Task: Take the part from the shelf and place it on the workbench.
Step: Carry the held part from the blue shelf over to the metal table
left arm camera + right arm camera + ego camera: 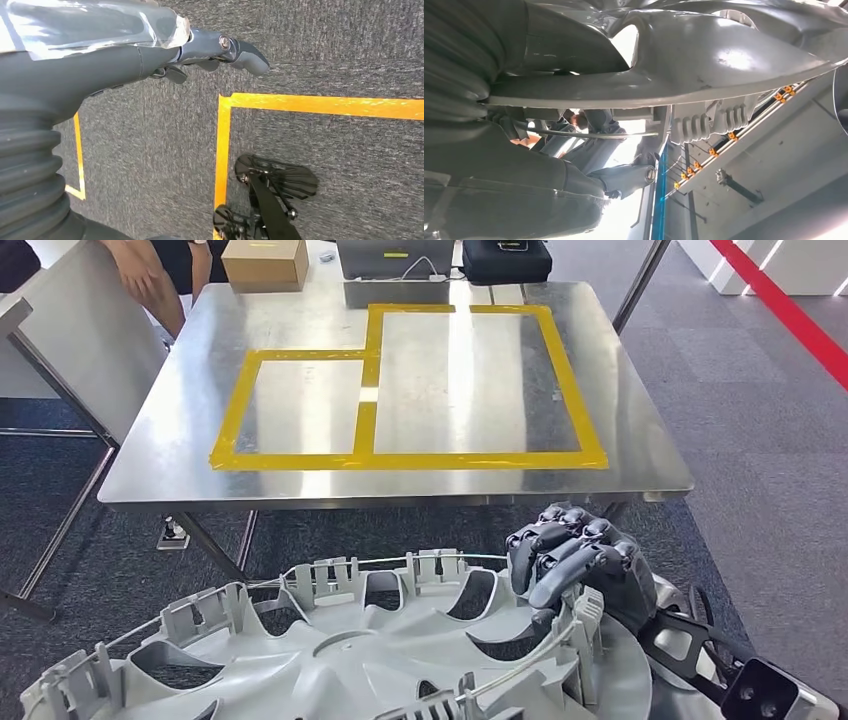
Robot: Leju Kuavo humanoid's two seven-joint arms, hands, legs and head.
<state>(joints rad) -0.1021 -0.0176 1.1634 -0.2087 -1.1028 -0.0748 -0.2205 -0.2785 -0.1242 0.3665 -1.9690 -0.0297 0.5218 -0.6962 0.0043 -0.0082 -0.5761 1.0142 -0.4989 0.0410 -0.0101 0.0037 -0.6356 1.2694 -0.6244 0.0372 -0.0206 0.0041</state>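
While the right hand (pixel 575 562) grips the rim of the part (pixel 340 660), a grey spoked wheel cover, I see the cover held low in the head view, on the near side of the workbench (pixel 650 455) and not resting on it. In the right wrist view the hand (pixel 589 165) has its fingers closed around the cover's edge (pixel 704 65). Yellow tape (pixel 370 410) marks two rectangular zones on the steel bench top. The left hand (pixel 210 50) holds nothing above grey carpet (pixel 325 40); I cannot tell how far its fingers are curled. A cardboard box (pixel 265 262) stands at the far edge, and a person's hand (pixel 140 268) is near it.
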